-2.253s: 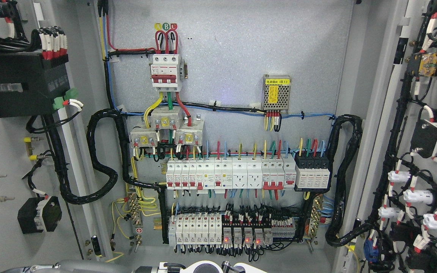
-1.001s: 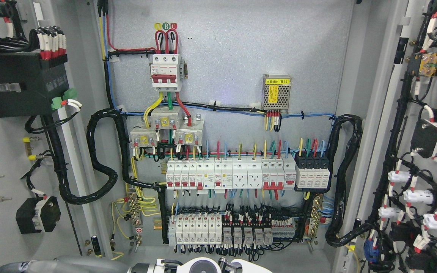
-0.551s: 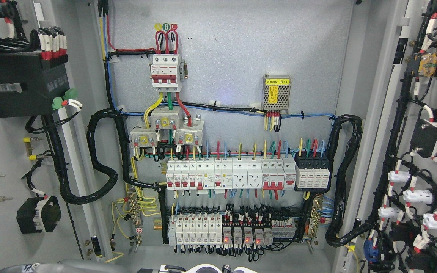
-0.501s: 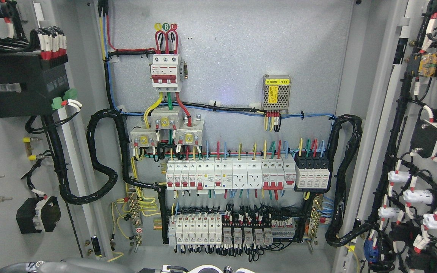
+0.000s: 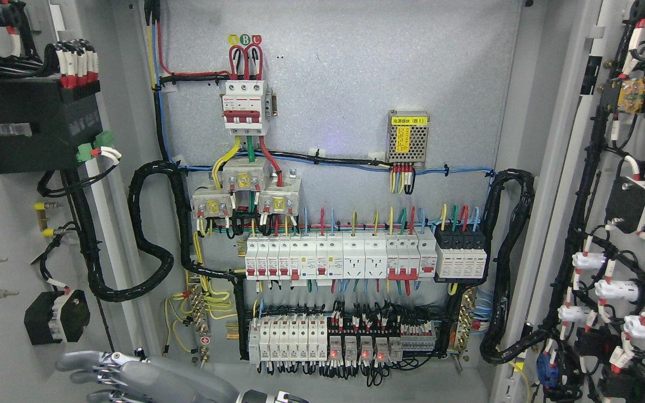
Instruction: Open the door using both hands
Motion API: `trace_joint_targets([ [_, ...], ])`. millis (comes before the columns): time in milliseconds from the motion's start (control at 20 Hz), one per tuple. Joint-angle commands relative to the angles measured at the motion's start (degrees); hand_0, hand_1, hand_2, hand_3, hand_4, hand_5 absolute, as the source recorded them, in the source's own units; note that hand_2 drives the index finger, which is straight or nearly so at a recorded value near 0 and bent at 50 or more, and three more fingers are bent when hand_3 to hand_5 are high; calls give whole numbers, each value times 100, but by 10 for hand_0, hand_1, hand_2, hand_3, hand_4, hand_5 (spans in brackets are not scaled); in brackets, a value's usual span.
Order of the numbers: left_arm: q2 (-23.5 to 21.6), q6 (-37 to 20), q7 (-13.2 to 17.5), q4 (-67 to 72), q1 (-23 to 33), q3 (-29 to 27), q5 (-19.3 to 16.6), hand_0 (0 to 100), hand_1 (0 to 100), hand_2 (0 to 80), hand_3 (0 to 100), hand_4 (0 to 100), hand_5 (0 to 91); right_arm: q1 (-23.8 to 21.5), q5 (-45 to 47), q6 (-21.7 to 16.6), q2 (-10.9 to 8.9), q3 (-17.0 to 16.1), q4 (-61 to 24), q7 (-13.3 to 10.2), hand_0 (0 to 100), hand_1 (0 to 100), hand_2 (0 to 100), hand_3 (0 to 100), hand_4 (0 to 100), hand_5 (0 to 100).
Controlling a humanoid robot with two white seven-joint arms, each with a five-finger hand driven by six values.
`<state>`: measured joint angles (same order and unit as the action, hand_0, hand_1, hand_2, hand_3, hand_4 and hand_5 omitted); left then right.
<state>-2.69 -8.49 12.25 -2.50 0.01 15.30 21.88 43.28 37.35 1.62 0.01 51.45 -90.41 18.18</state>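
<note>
**Desk:** What does your head camera give you?

**Operator:** I'm looking straight into the cabinet. Both doors stand swung wide. The left door [image 5: 3, 364] fills the left edge of my view with its inner face toward me, and the right door [image 5: 616, 61] does the same on the right edge.

**Desk:** And the hands?

**Operator:** I see only the right hand [image 5: 96, 369], low in the left corner. Its arm comes in along the bottom edge, left of the middle. The grey fingers [image 5: 73, 361] are stretched out and slightly spread, pointing left toward the lower part of the left door. They hold nothing. I can't tell whether the fingertips touch the panel or hang just in front of it. The left hand is outside my view.

**Desk:** What is around that hand?

**Operator:** Above it, a small black block [image 5: 56, 316] is mounted on the left door. A bigger black box [image 5: 37, 123] sits higher up, with red-and-white wire ends on top. A thick black harness [image 5: 149, 235] loops between that door and the back plate.

**Desk:** And the back plate itself?

**Operator:** There's a red-handled main breaker [image 5: 244, 106] near the top and a perforated power supply [image 5: 408, 137] to its right. A row of white breakers [image 5: 339, 257] runs across the middle. Below it is a second row of relays [image 5: 350, 338], with small red lights showing on a few of them.
</note>
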Motion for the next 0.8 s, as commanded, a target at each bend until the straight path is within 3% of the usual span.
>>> trace_joint_targets([
  [0, -371, -22, 32, -1956, 488, -1, 0, 291, 0, 28, 28, 34, 0, -1030, -1105, -135, -44, -1549, -372, -77, 219, 0, 0, 0, 0, 0],
  [150, -697, -22, 128, -3866, 904, 8, -26, 291, 0, 28, 28, 34, 0, -1505, -1406, -416, -44, -1840, -608, -103, 219, 0, 0, 0, 0, 0],
  [200, -742, -30, 268, -4315, 965, 8, -35, 291, 0, 28, 28, 34, 0, -1637, -1415, -496, -44, -1893, -713, -225, 219, 0, 0, 0, 0, 0],
  [300, -873, -30, 942, -5352, 1176, -1, -376, 291, 0, 28, 28, 34, 0, -1979, -1493, -619, -44, -2050, -889, -428, 219, 0, 0, 0, 0, 0],
  [451, -927, -170, 1954, -6522, 1492, -184, -1062, 291, 0, 29, 28, 34, 0, -2629, -1722, -943, -62, -2095, -1188, -464, 219, 0, 0, 0, 0, 0],
  [551, -1014, -154, 2071, -7356, 1756, -185, -1335, 291, 0, 29, 28, 34, 0, -3095, -1845, -1198, -106, -2130, -1460, -464, 219, 0, 0, 0, 0, 0],
  [701, -1242, -145, 2106, -8500, 1985, -71, -1397, 291, 0, 28, 28, 34, 0, -3807, -2327, -1612, -141, -2481, -1725, -464, 219, 0, 0, 0, 0, 0],
  [751, -1286, -145, 2124, -8825, 2029, -80, -1397, 291, 0, 28, 28, 34, 0, -4053, -2529, -1717, -272, -2639, -1786, -464, 219, 0, 0, 0, 0, 0],
])
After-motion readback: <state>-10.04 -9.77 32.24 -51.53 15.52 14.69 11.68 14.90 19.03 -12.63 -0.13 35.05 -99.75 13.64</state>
